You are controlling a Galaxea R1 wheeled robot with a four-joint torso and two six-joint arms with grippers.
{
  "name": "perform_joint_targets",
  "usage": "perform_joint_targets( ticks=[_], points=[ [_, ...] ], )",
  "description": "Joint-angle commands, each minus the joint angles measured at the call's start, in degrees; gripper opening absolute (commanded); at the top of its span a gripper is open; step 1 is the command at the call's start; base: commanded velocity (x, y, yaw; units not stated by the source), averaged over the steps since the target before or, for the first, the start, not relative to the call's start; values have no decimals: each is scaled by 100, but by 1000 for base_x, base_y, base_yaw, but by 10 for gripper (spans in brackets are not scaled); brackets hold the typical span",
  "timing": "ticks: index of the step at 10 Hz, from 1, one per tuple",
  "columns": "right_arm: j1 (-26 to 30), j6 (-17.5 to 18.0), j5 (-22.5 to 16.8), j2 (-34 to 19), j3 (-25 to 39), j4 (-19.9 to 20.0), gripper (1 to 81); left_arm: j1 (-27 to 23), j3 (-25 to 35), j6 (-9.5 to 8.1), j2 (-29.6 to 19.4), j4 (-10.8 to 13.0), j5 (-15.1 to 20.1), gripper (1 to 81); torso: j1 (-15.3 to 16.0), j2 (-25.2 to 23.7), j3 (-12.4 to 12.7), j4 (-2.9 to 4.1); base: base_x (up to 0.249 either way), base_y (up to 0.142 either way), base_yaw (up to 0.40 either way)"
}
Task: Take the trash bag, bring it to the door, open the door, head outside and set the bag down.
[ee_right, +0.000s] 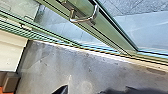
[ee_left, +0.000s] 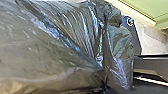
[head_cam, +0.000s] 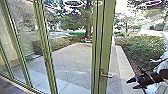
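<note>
At its bunched neck, the best hold, the left gripper clenches the trash bag. Thin film, likely soft and slippery; the right gripper gapes empty

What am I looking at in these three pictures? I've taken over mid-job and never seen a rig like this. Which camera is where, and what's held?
This is a wheeled robot with two arms. The head camera looks forward and down at a green-framed glass door with a silver metal handle, and a grey paved yard outside. The black right claw is apart from the handle; its jaws look open, with nothing visible between them.

The left wrist camera looks at a dark, shiny plastic trash bag, gathered into folds. The left arm probably holds it, but I can't make out the grip.

The right wrist camera sees the handle and the grey indoor floor.
</note>
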Motion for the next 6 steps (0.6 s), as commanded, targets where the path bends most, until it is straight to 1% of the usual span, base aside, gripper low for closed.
perform_joint_targets(
  ticks=[1,3,4,6],
  points=[
    [910,202,-245,302,-450,-56,811,-316,51,-22,-14,-59,350,10,0,0,0,0,0,0,0],
    [998,412,-262,636,-844,-56,811,-325,51,-22,-5,-86,350,10,2,2,-2,0,0,0,0],
    [1042,500,-376,794,-1020,-56,811,-317,51,-22,-5,-103,350,10,2,2,-2,0,0,0,0],
    [1130,668,-421,1058,-1320,-56,811,-316,51,-22,-5,-129,350,10,2,2,-2,0,0,0,0]
  ],
)
